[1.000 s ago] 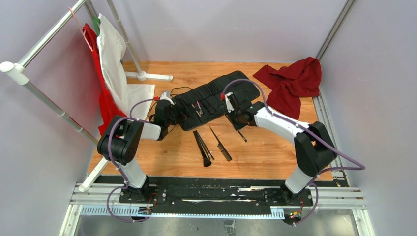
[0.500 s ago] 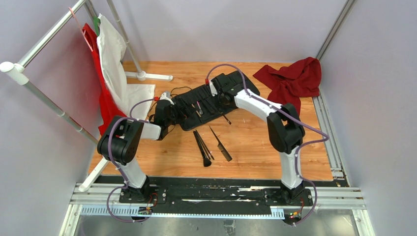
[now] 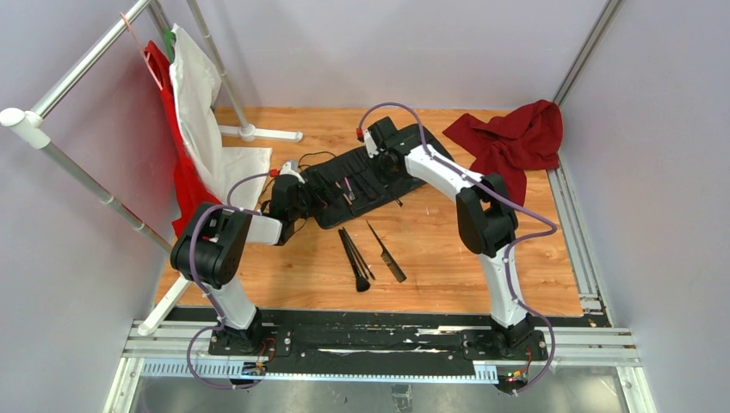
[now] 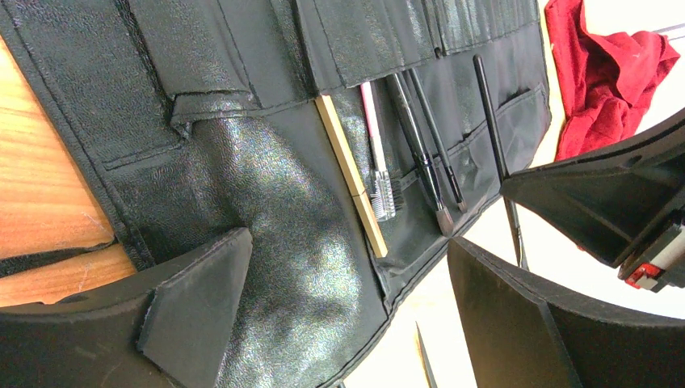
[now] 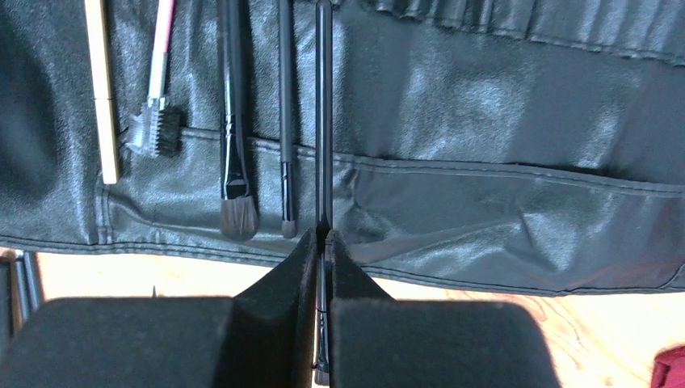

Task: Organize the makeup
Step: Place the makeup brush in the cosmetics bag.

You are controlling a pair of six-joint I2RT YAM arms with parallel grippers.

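Note:
The black roll-up case (image 3: 370,176) lies open on the wooden table. My right gripper (image 5: 324,238) is shut on a thin black brush (image 5: 324,121), whose handle points up over the case beside the brushes in the slots. Slotted there are a tan stick (image 5: 101,97), a pink-handled comb brush (image 5: 159,89) and two black brushes (image 5: 232,121). In the top view the right gripper (image 3: 392,168) sits over the case's middle. My left gripper (image 4: 347,307) is open, one finger over the case's left part and the other past its near edge. Loose brushes (image 3: 355,258) and a black comb (image 3: 386,251) lie nearer the bases.
A crumpled red cloth (image 3: 515,142) lies at the back right corner. A white cloth (image 3: 202,112) and a red one (image 3: 176,163) hang from the metal rack (image 3: 77,163) on the left. Purple walls close in the table on three sides.
My right arm has swung left and farther back with the thin brush, from the case's near right edge to over its middle. The left arm has stayed put.

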